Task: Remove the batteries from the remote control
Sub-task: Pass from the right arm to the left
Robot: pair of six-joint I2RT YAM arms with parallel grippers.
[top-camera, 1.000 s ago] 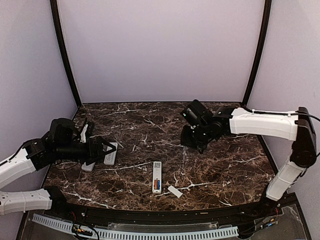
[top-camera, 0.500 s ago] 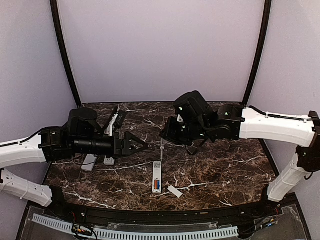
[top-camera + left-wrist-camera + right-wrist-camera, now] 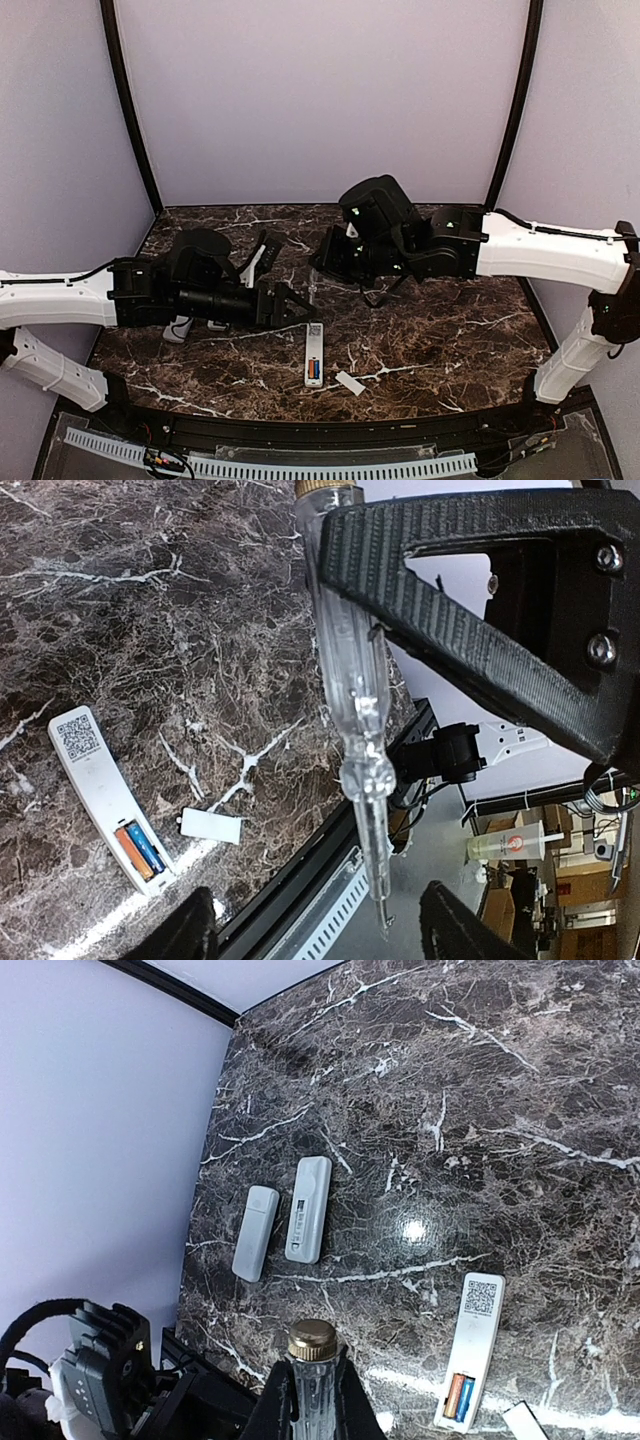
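Top external: batteries (image 3: 314,372) seated in near end of remote control (image 3: 314,352), long axis 12-to-6, at 6 o'clock from nearer left gripper (image 3: 300,308), splayed wide, empty; right gripper (image 3: 312,1405) clamped on clear screwdriver (image 3: 345,680)

This was a robotics lab or workshop: a marble-patterned table (image 3: 450,330) stood inside a booth of plain lavender walls (image 3: 320,100) and black poles (image 3: 128,110). A slotted cable duct (image 3: 270,466) ran along its near edge, and cardboard boxes (image 3: 592,885) sat in the cluttered room beyond.
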